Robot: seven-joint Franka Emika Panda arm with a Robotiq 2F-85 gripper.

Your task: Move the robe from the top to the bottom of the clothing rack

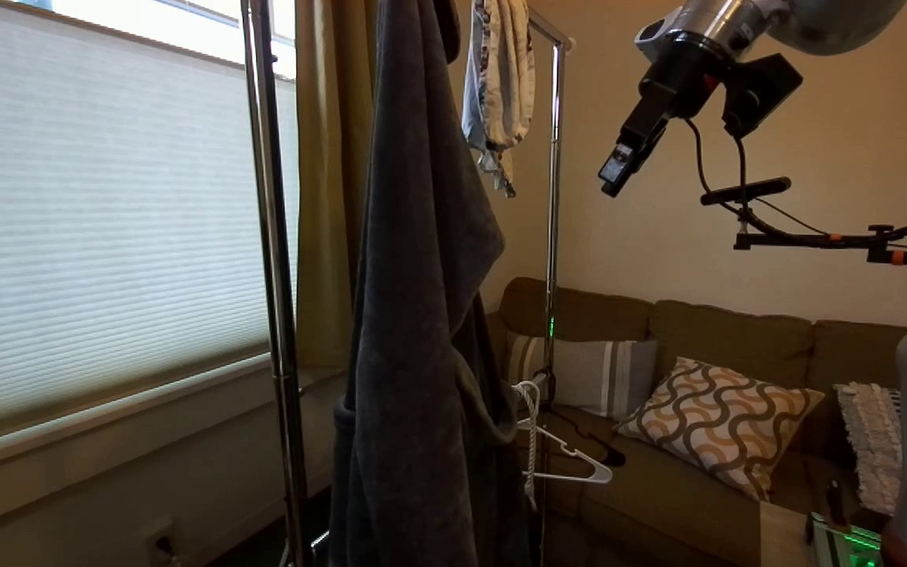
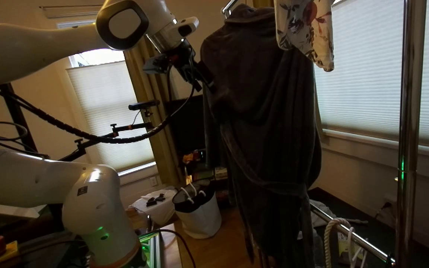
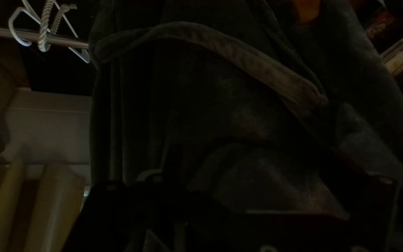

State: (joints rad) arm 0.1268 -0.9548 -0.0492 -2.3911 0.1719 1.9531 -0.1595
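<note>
Evidently the long, heavy robe of dark grey-blue terry-like fabric (image 2: 266, 104) has its journey ahead of it: it hangs at the top of the tall clothing rack of thin shiny metal poles (image 1: 555, 181), its own weight drawing the cloth into deep folds. What it hangs by, I cannot make out. A soft belt of the same cloth (image 3: 254, 63) sags across its middle and could snag, I think, when the garment is lifted. Beside it dangles a small light garment printed with flowers (image 2: 305, 26), near enough that a careless pull might drag it along.

By the robe's upper side is the black two-fingered gripper (image 2: 205, 86), angled down, its fingers parted with nothing gripped and, it seems, a gap between it and the cloth. I take its place there to suit a pinch of fabric high up, near where the weight hangs.

Lower down, the slim metal lower rail (image 2: 367, 242) carries a white twisted rope (image 1: 533, 441) and a white plastic hanger (image 1: 568, 478). That rail is presumably the goal; since the robe, hung from the top, reaches below it, I expect its hem to pile on the wooden floor (image 2: 214, 249).

Behind the gripper, the white robot arm (image 2: 91, 208) stretches high to bring it level with the robe; farther off, a cushion with wavy lines (image 1: 725, 421) rests tilted on the olive-brown couch (image 1: 611, 311).
</note>
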